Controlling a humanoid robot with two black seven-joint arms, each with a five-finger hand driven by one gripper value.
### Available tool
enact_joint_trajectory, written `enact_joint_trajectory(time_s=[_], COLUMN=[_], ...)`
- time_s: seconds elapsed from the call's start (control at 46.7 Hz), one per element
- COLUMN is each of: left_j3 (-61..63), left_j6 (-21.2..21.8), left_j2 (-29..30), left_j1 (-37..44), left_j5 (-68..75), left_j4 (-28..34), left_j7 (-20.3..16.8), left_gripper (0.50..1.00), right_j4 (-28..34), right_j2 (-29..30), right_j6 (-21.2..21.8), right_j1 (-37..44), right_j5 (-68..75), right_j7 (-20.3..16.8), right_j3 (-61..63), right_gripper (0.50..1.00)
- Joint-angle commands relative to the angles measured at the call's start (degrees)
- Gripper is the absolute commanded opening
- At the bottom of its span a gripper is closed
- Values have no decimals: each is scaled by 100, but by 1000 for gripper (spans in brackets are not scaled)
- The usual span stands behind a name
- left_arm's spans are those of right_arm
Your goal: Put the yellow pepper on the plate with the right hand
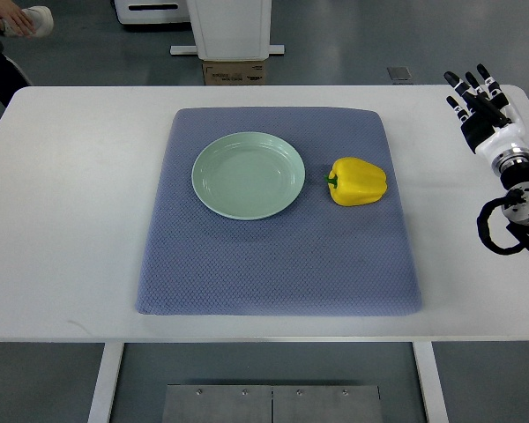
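No brand name or label can be read anywhere; the cardboard box [234,72] on the floor beyond the table carries some dark print, too small to make out. Behind it stands the white base of some machine [229,26]. A person's hand and sleeve [18,21] show in the far left corner.

On the white table [62,220] lies a blue-grey quilted mat [273,256]. A pale green plate [248,174] sits on the mat, left of centre, with nothing on it. The yellow pepper [358,181] lies on its side on the mat just to the right of the plate, close to the rim but apart from it, its green stem pointing toward the plate.

The right hand [479,101] hangs over the table's far right corner, well apart from the pepper, its black-tipped fingers [465,86] stretched out and slightly spread, gripping nothing. Black cabling loops at its wrist. Nothing lies between hand and pepper but bare table and mat
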Motion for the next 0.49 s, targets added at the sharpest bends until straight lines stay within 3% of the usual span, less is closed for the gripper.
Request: enact_joint_trajectory(time_s=[0.0, 0.471], left_j3=[6, -3], left_j6=[15, -11], left_j2=[0, 0], left_j1=[14, 119], left_j5=[-2, -2], left_j4=[1, 10], left_j7=[0, 0], left_gripper=[1000, 1000], right_j4=[-8, -17], right_j2=[0, 35], right_j6=[-1, -1], right_j1=[9, 9], right_j5=[0, 0], right_j7=[6, 7], right_j3=[0, 0], right_gripper=[1000, 1000])
